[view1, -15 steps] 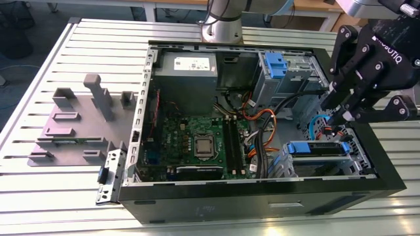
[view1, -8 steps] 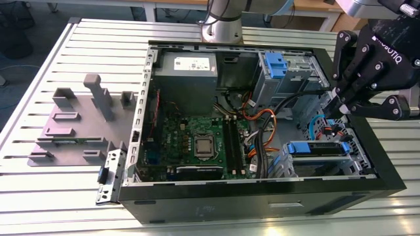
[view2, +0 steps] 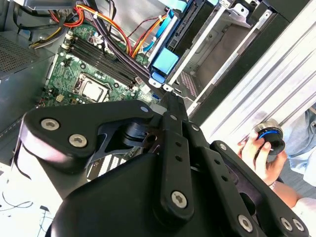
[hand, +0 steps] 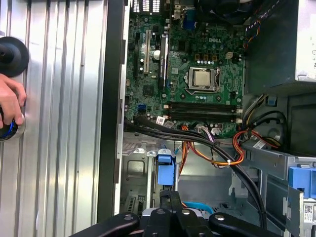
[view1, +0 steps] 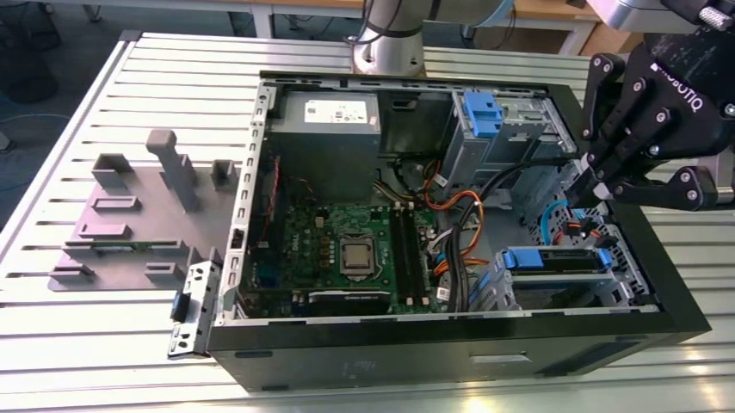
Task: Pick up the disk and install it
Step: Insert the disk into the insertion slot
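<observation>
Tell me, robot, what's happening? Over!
Gripper shut, empty, near the bay. Disk lying in its bay. Cables bunched beside it.

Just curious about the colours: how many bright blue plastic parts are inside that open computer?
2. The upper blue part tops the drive cage at the exterior view's upper right; the lower blue part lies across the bay nearer the camera. Cables may hide more.

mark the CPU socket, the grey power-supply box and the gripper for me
square silver CPU socket (view1: pixel 356 255), exterior view, on its metal lid centre.
grey power-supply box with white sticker (view1: pixel 327 138), exterior view, on its bare grey top face.
black gripper (view1: pixel 597 194), exterior view, at its fingertips over the blue-railed drive bay.
</observation>
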`<state>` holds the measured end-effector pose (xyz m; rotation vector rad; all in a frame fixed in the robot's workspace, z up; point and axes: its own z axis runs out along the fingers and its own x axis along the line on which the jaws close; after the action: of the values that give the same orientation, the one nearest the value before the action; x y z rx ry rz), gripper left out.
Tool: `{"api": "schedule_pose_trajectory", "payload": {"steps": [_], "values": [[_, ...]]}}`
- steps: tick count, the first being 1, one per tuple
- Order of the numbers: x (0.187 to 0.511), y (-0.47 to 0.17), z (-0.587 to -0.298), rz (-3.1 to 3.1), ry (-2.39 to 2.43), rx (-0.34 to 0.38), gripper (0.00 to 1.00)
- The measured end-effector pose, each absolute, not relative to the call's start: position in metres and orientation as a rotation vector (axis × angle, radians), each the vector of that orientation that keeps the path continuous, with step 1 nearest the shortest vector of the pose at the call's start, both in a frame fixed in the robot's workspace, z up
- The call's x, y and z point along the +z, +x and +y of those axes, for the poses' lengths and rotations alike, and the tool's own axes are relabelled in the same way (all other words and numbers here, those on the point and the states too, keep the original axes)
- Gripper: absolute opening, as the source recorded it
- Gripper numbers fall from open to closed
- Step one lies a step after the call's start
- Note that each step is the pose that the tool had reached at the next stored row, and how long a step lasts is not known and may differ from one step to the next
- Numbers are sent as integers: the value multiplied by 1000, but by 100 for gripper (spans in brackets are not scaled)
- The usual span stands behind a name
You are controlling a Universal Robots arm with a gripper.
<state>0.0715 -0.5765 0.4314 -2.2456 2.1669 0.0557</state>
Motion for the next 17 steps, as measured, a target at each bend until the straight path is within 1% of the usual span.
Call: {"api": "schedule_pose_trajectory", "payload": {"steps": [17], "values": [[421, 80, -576, 2195, -2217, 56, 11]]}}
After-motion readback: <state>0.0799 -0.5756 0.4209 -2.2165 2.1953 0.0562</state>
